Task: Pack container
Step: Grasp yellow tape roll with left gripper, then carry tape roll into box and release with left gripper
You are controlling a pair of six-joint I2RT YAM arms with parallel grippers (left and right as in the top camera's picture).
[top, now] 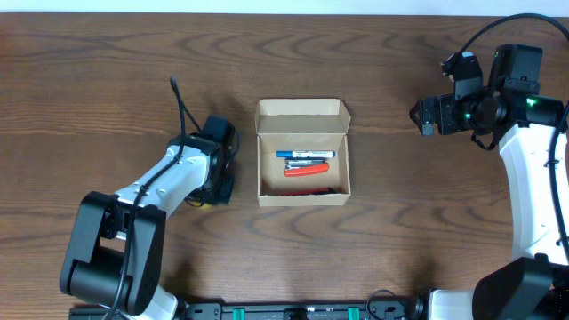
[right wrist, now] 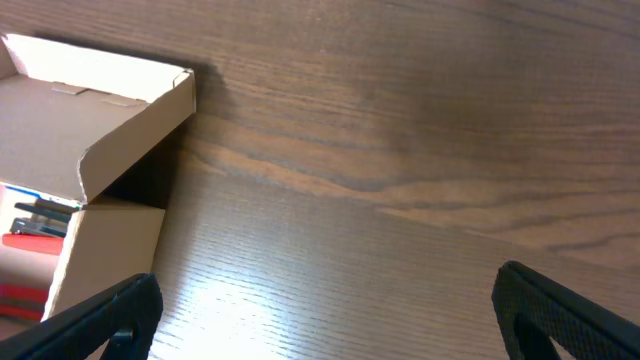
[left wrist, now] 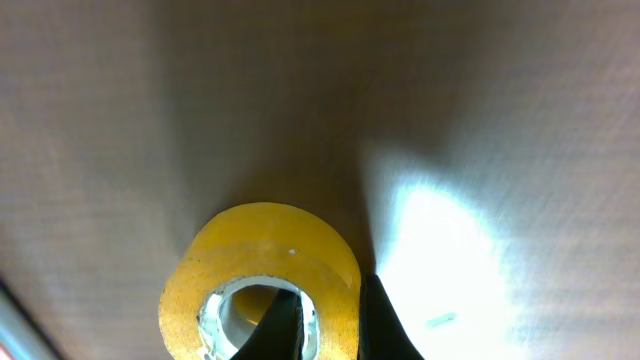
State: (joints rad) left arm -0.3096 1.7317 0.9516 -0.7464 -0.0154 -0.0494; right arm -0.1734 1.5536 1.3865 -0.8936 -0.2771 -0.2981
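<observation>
Though near the container [top: 302, 198], tape roll [left wrist: 262, 236] outside.

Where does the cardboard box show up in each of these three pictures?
Overhead: box in the middle of the picture, lid open.
Left wrist: not in it; only the tape roll and part of another object.
Right wrist: box at the upper left.
Shared landmark: the pens inside it, seen overhead and at the right wrist's left edge.

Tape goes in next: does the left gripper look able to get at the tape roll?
Likely yes. The left gripper straddles the wall of the tape roll, one finger in its core, one outside, and nothing else on the table crowds it.
</observation>
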